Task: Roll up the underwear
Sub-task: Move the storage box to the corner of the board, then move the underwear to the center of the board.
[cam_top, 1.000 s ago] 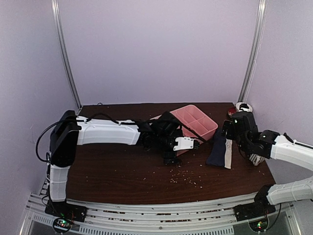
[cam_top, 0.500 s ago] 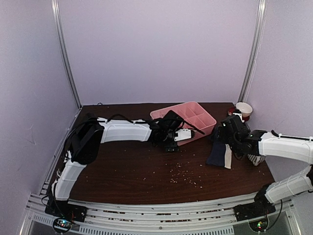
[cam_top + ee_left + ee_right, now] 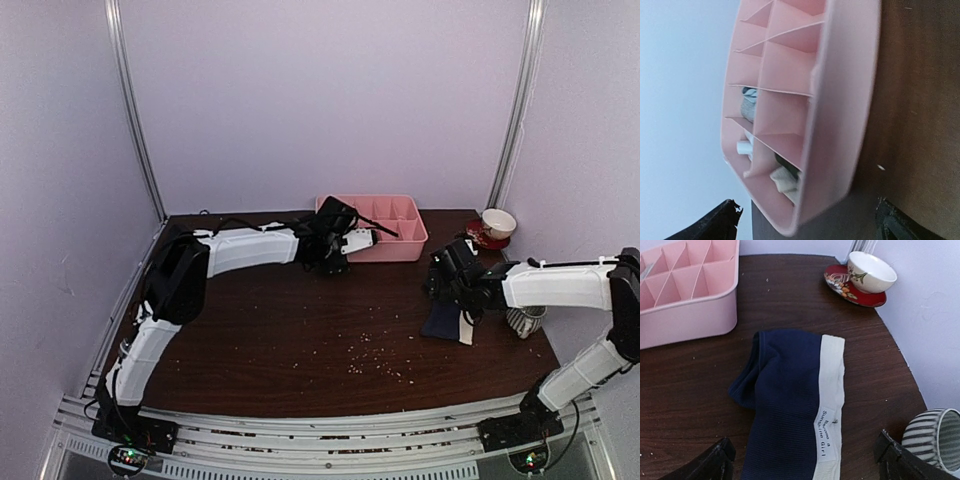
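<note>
Underwear status: the navy pair with the cream waistband was lying unrolled, loosely folded, on the right side of the dark tabletop, a bit in front of the pink tray. My right gripper hung right over it with the jaws wide apart. One finger showed on each side of the cloth in the wrist view, with nothing clamped. Left gripper was spread wide too, parked at one end of the tray and holding nothing. That wrist cam showed a bit of grey cloth tucked in one compartment, but I couldn't tell for sure if it was the grey pair. A cup on a red saucer sat near the far right corner, and a striped cup stood just right of the navy pair. Crumbs were scattered across the middle.
</note>
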